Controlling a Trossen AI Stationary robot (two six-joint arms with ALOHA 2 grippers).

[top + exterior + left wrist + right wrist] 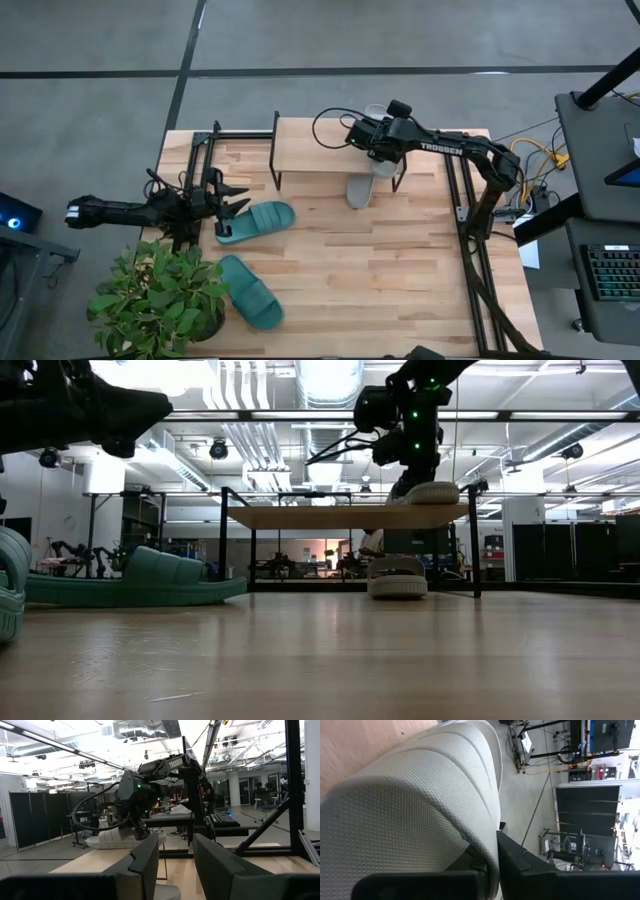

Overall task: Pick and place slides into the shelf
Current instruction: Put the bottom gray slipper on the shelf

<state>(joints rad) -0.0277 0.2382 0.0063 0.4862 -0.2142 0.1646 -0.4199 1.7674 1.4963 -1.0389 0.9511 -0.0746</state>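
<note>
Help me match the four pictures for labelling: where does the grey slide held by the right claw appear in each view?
High view: held grey slide at the shelf's right end, in the right claw.
Low view: on the shelf top, right end.
Left wrist view: left of centre, on the board under the right arm.
Right wrist view: fills the picture, its edge between the fingers.
Shared landmark: the shelf.

Right gripper (pixel 492 851) jaws pinch a grey slide (pixel 410 805).

The dark right gripper (pixel 381 140) is clamped shut, arm extended; the dark left gripper (pixel 236 207) waits, fingers parted.
</note>
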